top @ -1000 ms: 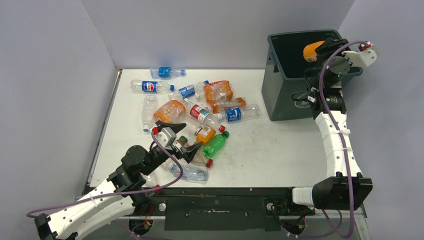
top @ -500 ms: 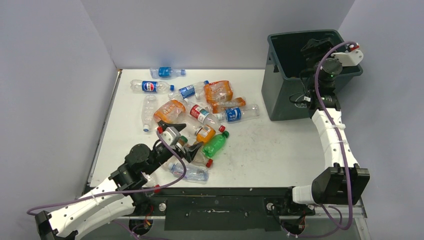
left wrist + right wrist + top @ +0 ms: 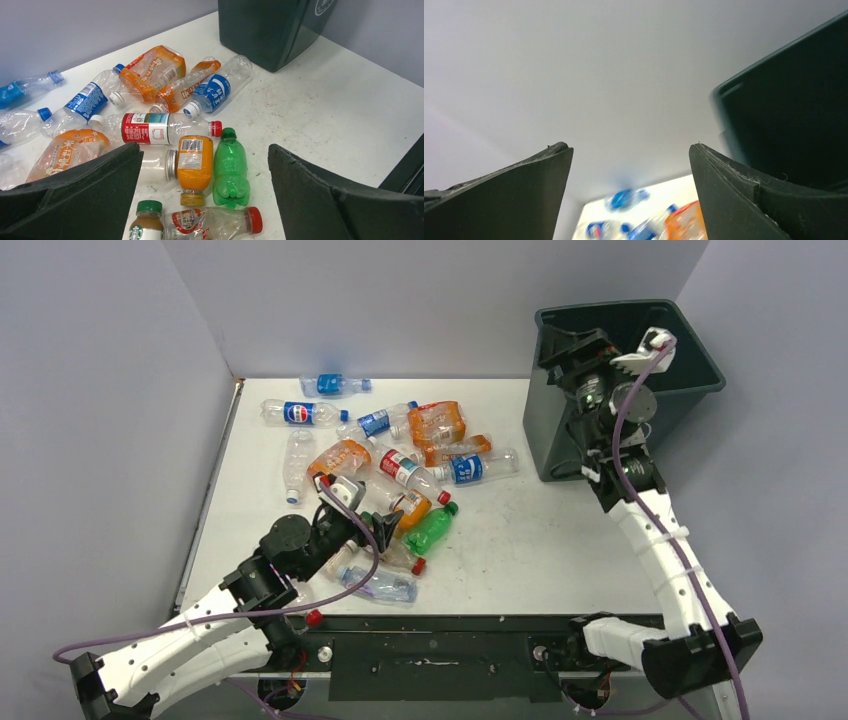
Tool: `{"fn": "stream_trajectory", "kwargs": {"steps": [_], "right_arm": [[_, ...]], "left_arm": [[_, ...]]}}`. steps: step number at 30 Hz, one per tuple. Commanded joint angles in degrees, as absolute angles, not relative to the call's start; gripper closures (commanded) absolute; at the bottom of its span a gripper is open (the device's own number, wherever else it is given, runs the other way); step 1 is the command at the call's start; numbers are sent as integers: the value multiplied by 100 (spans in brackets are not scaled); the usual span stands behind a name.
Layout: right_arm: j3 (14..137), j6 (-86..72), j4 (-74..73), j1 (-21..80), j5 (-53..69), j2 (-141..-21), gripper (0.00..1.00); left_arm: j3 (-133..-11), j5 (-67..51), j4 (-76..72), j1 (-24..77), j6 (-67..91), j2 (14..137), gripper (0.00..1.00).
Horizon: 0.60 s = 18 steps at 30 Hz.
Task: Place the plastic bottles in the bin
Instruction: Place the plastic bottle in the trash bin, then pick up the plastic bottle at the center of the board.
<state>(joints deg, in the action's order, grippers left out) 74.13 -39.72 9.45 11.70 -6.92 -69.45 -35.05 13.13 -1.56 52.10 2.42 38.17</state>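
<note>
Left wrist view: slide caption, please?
Open left gripper over scattered bottles; green bottle and orange bottle side by side, bin behind.

right hand [image 3: 629,146] spread empty beside the bin [image 3: 794,105], blurred bottles [image 3: 625,199] below.

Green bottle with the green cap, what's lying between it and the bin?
Nothing: the stretch from the green bottle to the bin is bare, scuffed table, plainest in the left wrist view. A blue-labelled bottle lies just beside that line.
</note>
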Motion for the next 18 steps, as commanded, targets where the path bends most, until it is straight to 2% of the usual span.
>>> {"fn": "stream_trajectory", "kwargs": {"steps": [1,6,11,14,18], "right_arm": [[6762,-3826,1048,2229,-334,-6377,11],[5579,-3653,911,3287,-161,-6001,11],[4471,-3819,589,3528,-113,-5690,11],[3860,-3759,429,3521,-560,-5235,11],[3289,-3632,-132,3390,-1479,-4772,9]], "left_arm": [[-3722,1550,-198,5221,325,3719,4],[-3862,1719,92,5222,171,3888,4],[-4056,1477,591,5221,-47,4410,4],[-4411,1137,1067,5225,-131,5110,4],[-5550,873,2306,5288,-35,6565,4]]}}
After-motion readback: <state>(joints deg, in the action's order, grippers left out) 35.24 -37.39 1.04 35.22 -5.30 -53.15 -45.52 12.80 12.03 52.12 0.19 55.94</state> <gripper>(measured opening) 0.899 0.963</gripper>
